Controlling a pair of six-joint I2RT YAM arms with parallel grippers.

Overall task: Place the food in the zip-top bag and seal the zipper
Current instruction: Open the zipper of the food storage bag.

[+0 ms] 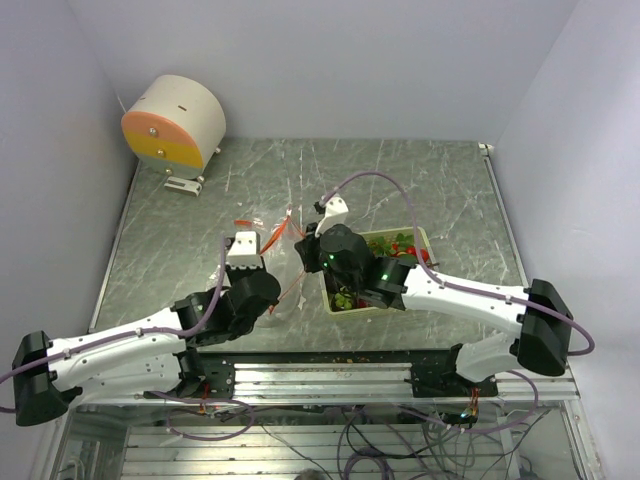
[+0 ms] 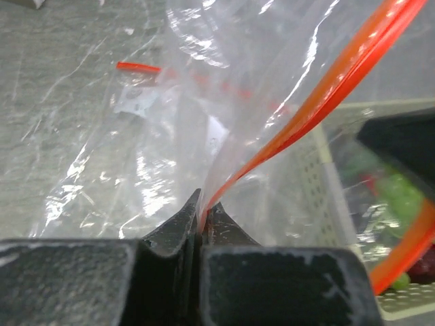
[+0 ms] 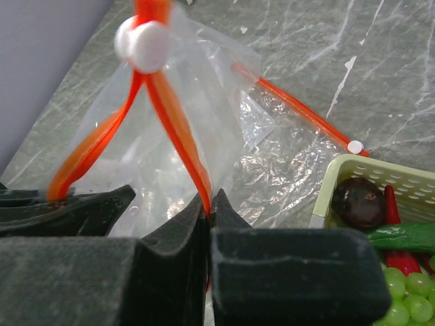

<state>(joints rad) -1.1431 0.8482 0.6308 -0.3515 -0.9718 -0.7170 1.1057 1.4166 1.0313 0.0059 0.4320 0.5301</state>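
Observation:
The clear zip-top bag [image 1: 272, 238] is held up between both grippers, left of the pale green basket [image 1: 424, 238] that holds the food [image 1: 396, 243]. My left gripper [image 1: 273, 298] [image 2: 202, 210] is shut on the orange-red zipper [image 2: 326, 95] strip at the bag's [image 2: 170, 136] mouth. My right gripper [image 1: 305, 252] [image 3: 207, 200] is shut on another part of the zipper [image 3: 180, 129], below its white slider [image 3: 143, 41]. The two strips spread apart below the slider. In the right wrist view a dark purple piece [image 3: 358, 202], red chili [image 3: 393, 204] and green grapes [image 3: 408, 292] lie in the basket [image 3: 340, 170].
A white and orange cylinder [image 1: 175, 120] stands at the back left of the table. The basket's wall [image 2: 312, 176] is close to the right of the left gripper. The left gripper's finger [image 3: 81, 207] shows just left of the right gripper. Walls close in both sides.

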